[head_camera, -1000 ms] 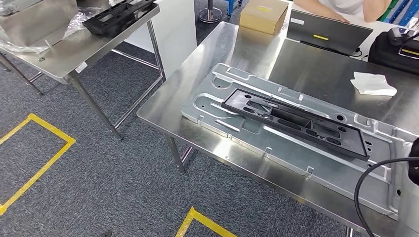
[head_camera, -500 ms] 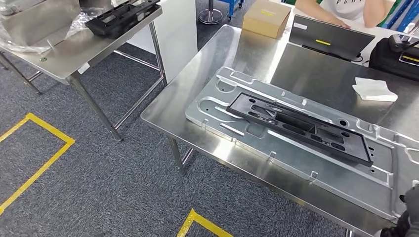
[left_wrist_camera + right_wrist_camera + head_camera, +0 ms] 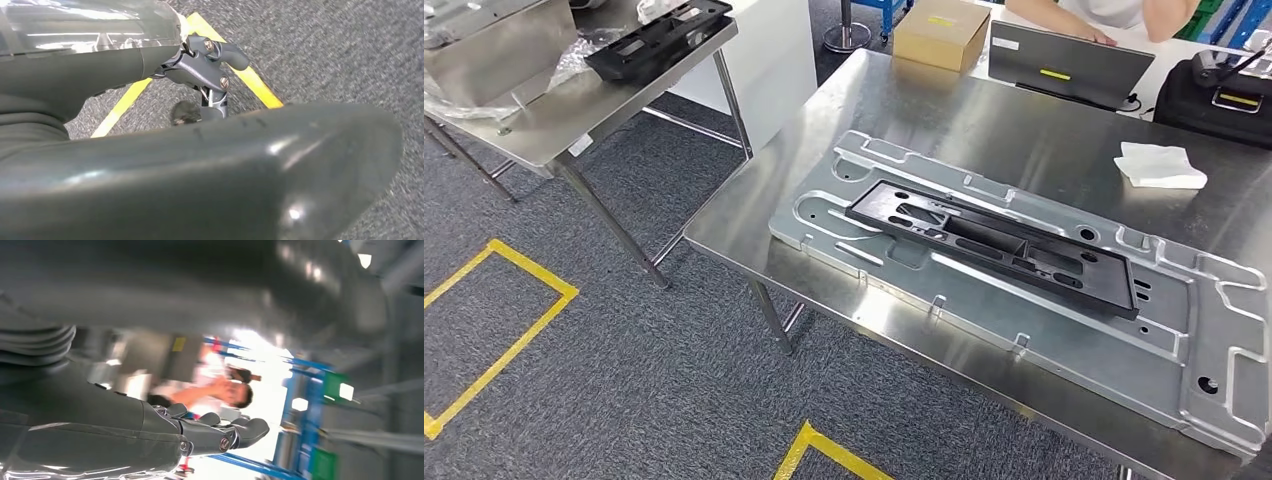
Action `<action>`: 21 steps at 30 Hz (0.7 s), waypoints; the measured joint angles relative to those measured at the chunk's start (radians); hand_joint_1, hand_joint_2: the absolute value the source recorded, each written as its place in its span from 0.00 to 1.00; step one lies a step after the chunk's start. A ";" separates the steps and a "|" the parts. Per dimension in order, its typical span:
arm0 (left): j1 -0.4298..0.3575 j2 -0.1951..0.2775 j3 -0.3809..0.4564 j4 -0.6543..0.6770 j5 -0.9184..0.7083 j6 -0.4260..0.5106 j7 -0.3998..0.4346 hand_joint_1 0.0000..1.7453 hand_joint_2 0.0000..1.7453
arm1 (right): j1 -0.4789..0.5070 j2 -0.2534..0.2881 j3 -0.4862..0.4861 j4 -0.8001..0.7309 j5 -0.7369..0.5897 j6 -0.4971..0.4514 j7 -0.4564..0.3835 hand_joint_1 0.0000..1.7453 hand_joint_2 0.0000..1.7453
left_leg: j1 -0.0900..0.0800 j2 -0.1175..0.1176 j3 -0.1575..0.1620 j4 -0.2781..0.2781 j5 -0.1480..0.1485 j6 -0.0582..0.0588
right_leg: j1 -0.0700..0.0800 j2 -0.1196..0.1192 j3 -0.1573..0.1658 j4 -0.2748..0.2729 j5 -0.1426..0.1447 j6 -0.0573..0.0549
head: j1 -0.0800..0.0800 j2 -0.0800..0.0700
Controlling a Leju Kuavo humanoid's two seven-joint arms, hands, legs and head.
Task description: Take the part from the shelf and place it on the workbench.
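- Head view: a long black moulded plastic part (image 3: pixel 992 246) with cut-out slots lies flat on a large stamped silver sheet-metal panel (image 3: pixel 1074 330), which rests on the shiny stainless-steel workbench (image 3: pixel 984 115). The part runs from about ten o'clock towards four o'clock across the panel, and nothing touches it.
- At eleven o'clock in the same view, a second steel table (image 3: pixel 544 110) carries another black slotted part (image 3: pixel 656 35) beside crumpled clear plastic wrap. At one o'clock from the panel lie a folded white cloth (image 3: pixel 1159 165), a brown cardboard box (image 3: pixel 940 30) and a dark laptop (image 3: pixel 1069 65), with a person's arms behind it. Yellow tape lines (image 3: pixel 499 330) mark the grey carpet at seven o'clock.
- Left wrist view: the left hand (image 3: pixel 210 65) hangs over the carpet and yellow tape, its fingers slightly bent and apart, holding nothing.
- Right wrist view: the right hand (image 3: pixel 220 432) points into open space towards blurred blue racking and a person; its fingers are loosely extended and hold nothing.
- Step in hand, as a judgement: the part already sits on the workbench and both hands are free, so the placing looks finished and the arms appear to be at rest.
- Next move, as a judgement: little remains beyond keeping both hands clear of the panel; fetching the second part would call for turning towards eleven o'clock.
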 joint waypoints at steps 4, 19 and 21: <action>0.002 0.000 0.001 -0.007 0.000 -0.003 0.003 0.00 0.00 | 0.016 0.054 -0.053 0.072 0.050 0.049 0.009 0.00 0.00 | -0.017 0.004 0.058 0.000 -0.012 0.027 | 0.026 -0.026 -0.033 0.000 0.026 -0.012 | 0.000 0.000; -0.001 -0.029 0.047 -0.019 0.024 0.073 0.049 0.00 0.00 | -0.191 0.073 -0.144 1.055 0.310 -0.128 0.075 0.00 0.00 | -0.033 -0.027 0.050 -0.238 0.211 0.076 | 0.013 0.007 -0.016 0.212 -0.100 0.046 | 0.001 0.000; -0.002 -0.036 0.055 -0.019 0.024 0.079 0.050 0.00 0.00 | -0.248 0.047 -0.179 1.295 0.307 -0.175 0.050 0.00 0.00 | -0.028 -0.051 0.014 -0.217 0.225 0.065 | 0.008 0.043 0.091 0.088 -0.076 0.046 | 0.001 0.000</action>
